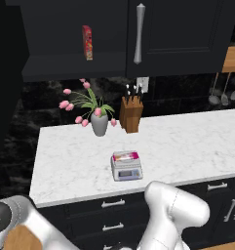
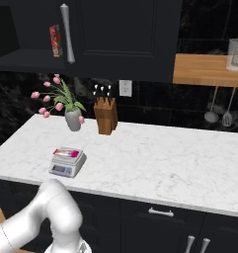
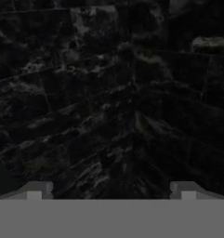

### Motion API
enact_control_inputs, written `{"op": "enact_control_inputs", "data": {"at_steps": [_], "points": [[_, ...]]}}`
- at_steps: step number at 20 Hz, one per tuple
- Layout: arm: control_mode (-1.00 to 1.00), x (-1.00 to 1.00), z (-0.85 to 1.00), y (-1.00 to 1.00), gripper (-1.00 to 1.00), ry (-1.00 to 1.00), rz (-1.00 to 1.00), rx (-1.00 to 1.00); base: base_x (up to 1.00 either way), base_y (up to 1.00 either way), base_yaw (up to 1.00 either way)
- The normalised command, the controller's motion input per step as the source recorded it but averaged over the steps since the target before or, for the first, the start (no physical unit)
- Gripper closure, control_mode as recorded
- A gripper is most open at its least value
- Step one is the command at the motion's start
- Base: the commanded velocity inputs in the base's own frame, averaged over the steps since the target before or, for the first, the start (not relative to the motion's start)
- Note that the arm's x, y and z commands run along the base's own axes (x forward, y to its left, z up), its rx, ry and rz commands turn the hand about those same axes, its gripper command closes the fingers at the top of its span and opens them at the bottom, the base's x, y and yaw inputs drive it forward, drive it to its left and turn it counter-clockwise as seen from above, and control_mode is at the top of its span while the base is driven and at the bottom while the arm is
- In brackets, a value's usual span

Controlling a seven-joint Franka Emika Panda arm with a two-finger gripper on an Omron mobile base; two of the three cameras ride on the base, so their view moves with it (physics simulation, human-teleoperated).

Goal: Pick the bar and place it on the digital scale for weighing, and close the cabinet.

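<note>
The bar [image 1: 126, 156] lies flat on the platform of the digital scale [image 1: 126, 166], covering the rear part of it; the print on the pink and white wrapper is too small to read. In the right base view the bar [image 2: 67, 153] likewise rests on top of the digital scale [image 2: 66, 163], whose display panel faces the front edge of the tabletop [image 1: 187, 146]. The display digits cannot be made out.

From the scale, a grey vase of pink tulips [image 1: 98, 122] stands at 11 o'clock, and a wooden knife block [image 1: 131, 113] stands at 12 o'clock, near the vase and apart from it. Both sit toward the rear of the white marble tabletop.

The cabinet [image 1: 182, 34] hangs above the tabletop. Its right door is shut and carries a long silver handle [image 1: 139, 33]. The left side stands open, exposing a shelf with a tall red box [image 1: 88, 42] upright on it. The left door leaf is dark against a dark surround, and its position cannot be determined. The top of the cabinet is cut off by the frame edge.

At 3 o'clock from the cabinet, a wooden shelf [image 2: 207, 69] carries a jar [image 2: 236, 54], partly cut off at the frame edge. Utensils [image 2: 224, 116] hang below the shelf.

In the hand view the end effector [image 3: 111, 190] faces a dark marbled surface; its two fingertips [image 3: 38, 189] stand wide apart with nothing between them.
</note>
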Motion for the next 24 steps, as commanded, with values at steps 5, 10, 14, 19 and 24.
{"op": "enact_control_inputs", "data": {"at_steps": [5,10,14,19,24], "points": [[-1.0,0.41,0.01,0.33,-1.0,-0.03,-0.12,0.51,0.0,0.0,0.0],[-1.0,0.09,0.0,0.23,-1.0,-0.31,-0.28,0.61,0.0,0.0,0.0],[-1.0,0.15,0.26,0.39,-1.0,-0.23,-0.29,0.37,0.0,0.0,0.0],[-1.0,0.52,0.66,-0.31,-1.0,-0.05,-0.1,0.23,0.0,0.0,0.0],[-1.0,0.04,0.64,-0.97,-1.0,-0.36,-0.03,0.36,0.0,0.0,0.0]]}}
